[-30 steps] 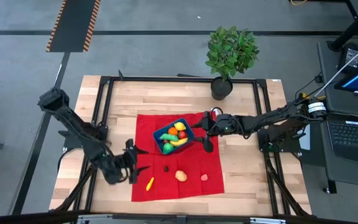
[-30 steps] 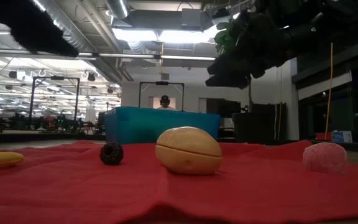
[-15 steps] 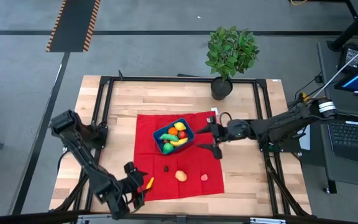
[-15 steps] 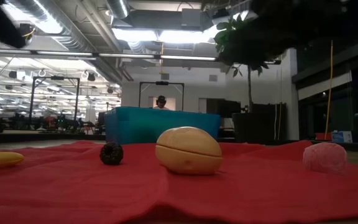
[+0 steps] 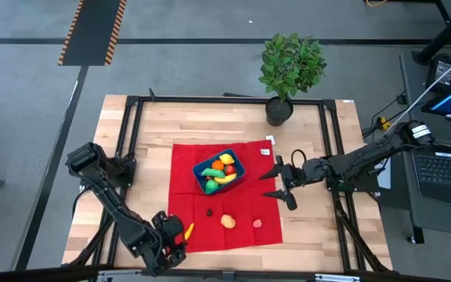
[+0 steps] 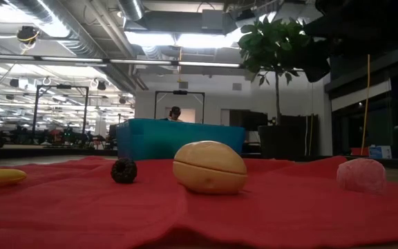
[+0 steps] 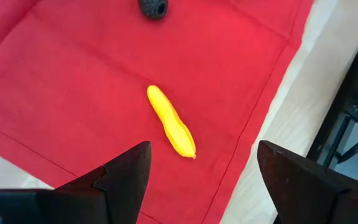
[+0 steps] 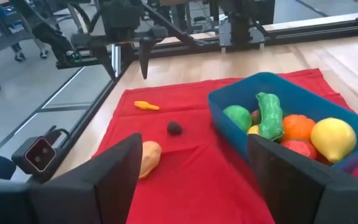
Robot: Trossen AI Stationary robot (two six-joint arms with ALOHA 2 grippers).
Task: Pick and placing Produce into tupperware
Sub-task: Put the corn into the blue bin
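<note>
The blue tupperware (image 5: 218,173), seen filled with produce (image 8: 282,124) only in the high and right wrist views, is set toward the far side of the red cloth (image 5: 183,160), while the low view gives just its wall behind a tan fruit (image 6: 209,167), a dark berry (image 6: 124,171) and a pink piece (image 6: 361,174) lying loose on the cloth. No readable writing is seen. The left gripper (image 5: 172,235) is held wide apart and empty over the yellow piece (image 7: 170,121) at the cloth's near-left corner, and the right gripper (image 5: 281,182) is spread, holding nothing, at the cloth's right edge

One blue tupperware (image 5: 236,167); four loose produce pieces on one red cloth (image 5: 186,160); one potted plant (image 5: 290,66); two arms
</note>
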